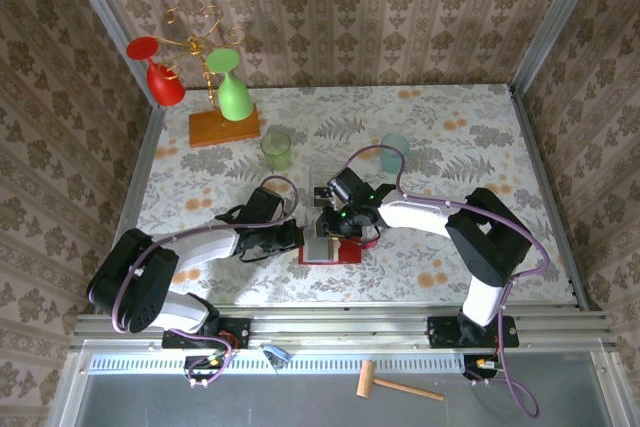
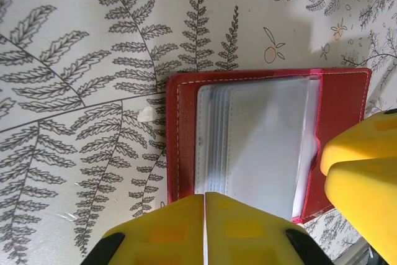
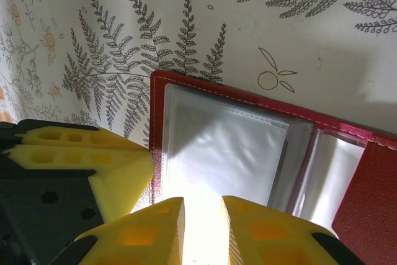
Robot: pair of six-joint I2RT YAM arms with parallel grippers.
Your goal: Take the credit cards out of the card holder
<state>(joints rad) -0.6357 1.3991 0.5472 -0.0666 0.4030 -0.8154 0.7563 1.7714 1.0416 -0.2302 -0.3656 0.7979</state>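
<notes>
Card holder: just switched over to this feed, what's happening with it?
The red card holder lies open on the table with its clear pockets facing up, and both arms are working on it. The left claw is shut at the holder's left edge, seemingly pinning or pinching it. The right claw sits over the pockets from the opposite side, jaws a little apart. Glare hides whether they grip anything. Nothing looks pulled out yet.

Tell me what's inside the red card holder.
Stacked cloudy plastic sleeves fill the card holder. Any cards within them cannot be made out; the left end effector covers one edge.
</notes>
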